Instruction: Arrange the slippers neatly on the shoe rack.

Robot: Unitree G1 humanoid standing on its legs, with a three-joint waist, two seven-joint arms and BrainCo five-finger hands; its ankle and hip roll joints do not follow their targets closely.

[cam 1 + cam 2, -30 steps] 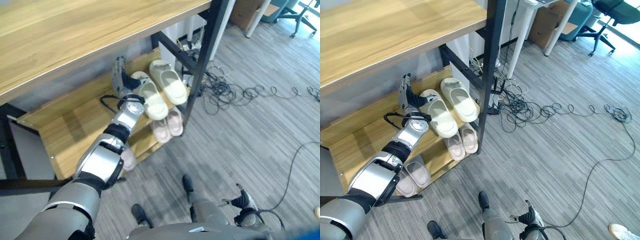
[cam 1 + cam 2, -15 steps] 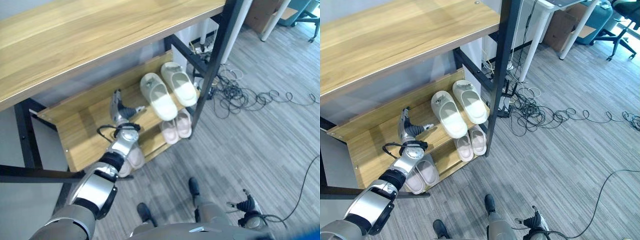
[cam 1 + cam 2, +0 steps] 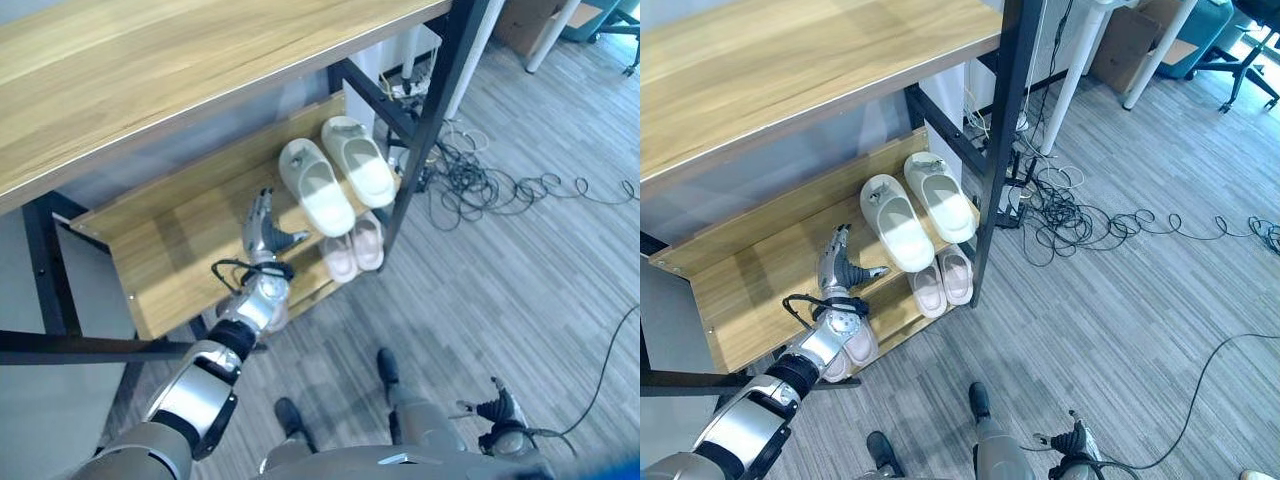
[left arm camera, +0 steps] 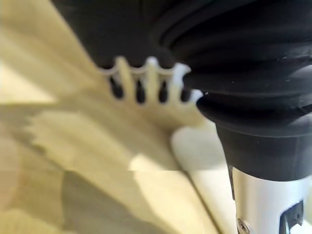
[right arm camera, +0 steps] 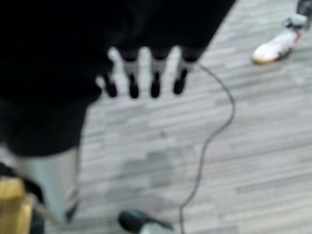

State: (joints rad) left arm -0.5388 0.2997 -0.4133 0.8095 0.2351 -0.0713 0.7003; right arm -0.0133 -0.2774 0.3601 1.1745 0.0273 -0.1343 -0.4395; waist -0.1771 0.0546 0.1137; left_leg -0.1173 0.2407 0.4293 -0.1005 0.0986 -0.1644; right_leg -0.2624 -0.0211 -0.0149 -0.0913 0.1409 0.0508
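Wooden shoe rack (image 3: 170, 250), cream slippers (image 3: 335, 185) side by side on middle shelf, toes in. Left hand (image 3: 262, 222) open, empty, just left of them; right hand (image 5: 146, 78) open over floor, way farther.

The shoe rack (image 3: 760, 300) holds two cream slippers (image 3: 898, 217), two pink slippers (image 3: 943, 281) and two pale slippers (image 3: 855, 347); two hands (image 3: 840, 268) are present.

We see a silver-grey left arm built of rounded shell segments with black joints, ending in the left hand (image 3: 262, 222): silver fingers, dark tips, dark ribbed wrist cover. The right hand (image 5: 146, 73) has the same dark-tipped fingers under a black cover.
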